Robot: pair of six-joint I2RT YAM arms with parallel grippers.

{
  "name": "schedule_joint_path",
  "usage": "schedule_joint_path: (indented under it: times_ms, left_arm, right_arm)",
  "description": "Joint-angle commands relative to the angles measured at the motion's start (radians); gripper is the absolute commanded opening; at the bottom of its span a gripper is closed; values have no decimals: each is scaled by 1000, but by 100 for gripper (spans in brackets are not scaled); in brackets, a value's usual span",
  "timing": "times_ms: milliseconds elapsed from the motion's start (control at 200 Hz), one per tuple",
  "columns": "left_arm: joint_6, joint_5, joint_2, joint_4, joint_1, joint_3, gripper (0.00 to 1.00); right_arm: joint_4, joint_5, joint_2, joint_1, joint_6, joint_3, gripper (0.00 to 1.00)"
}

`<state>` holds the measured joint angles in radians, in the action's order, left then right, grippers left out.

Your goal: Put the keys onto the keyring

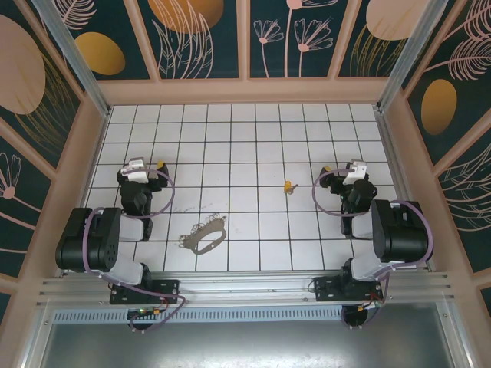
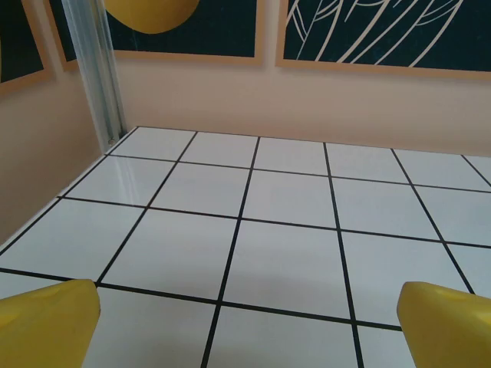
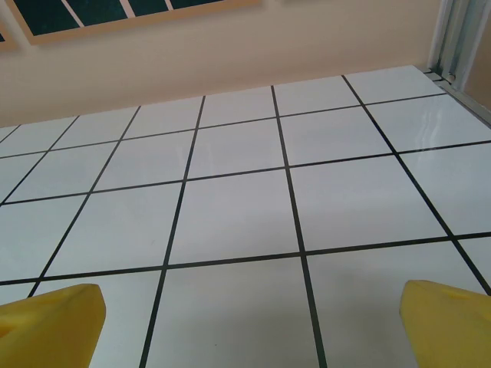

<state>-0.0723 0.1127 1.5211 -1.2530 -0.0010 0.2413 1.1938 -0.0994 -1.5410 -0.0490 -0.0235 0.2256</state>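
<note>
The left gripper (image 2: 249,333) had its yellow fingertips (image 2: 46,326) spread wide at the bottom corners of its wrist view, over bare white tile. The right gripper (image 3: 249,333) was spread just as wide over the same tiles. One key (image 1: 288,186) lay on the table (image 1: 230,130), a tiny brass-yellow piece right of centre, nearer the right arm (image 1: 399,230). One keyring (image 1: 203,236) lay near the front edge, left of centre, beside the left arm (image 1: 88,238). It was a thin grey-beige oval loop with small pale bits along its far edge. Key and keyring were well apart.
</note>
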Motion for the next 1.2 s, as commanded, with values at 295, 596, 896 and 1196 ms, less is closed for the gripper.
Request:
schedule_joint_path:
  times_ms: [295,596,896,1196]
  left_arm:
    - [-12,7,-2,-22,4,-6,99]
    - [-11,7,0,-16,3,-3,99]
    - [-6,-8,-5,-13,3,-4,99]
    - [-19,31,-142,296,3,117,99]
  right_arm:
    - [46,-13,3,-6,18,11,99]
    - [46,-13,3,-6,19,11,99]
    - [39,-20,14,-17,9,11,99]
    - [-394,56,222,-20,-86,176,99]
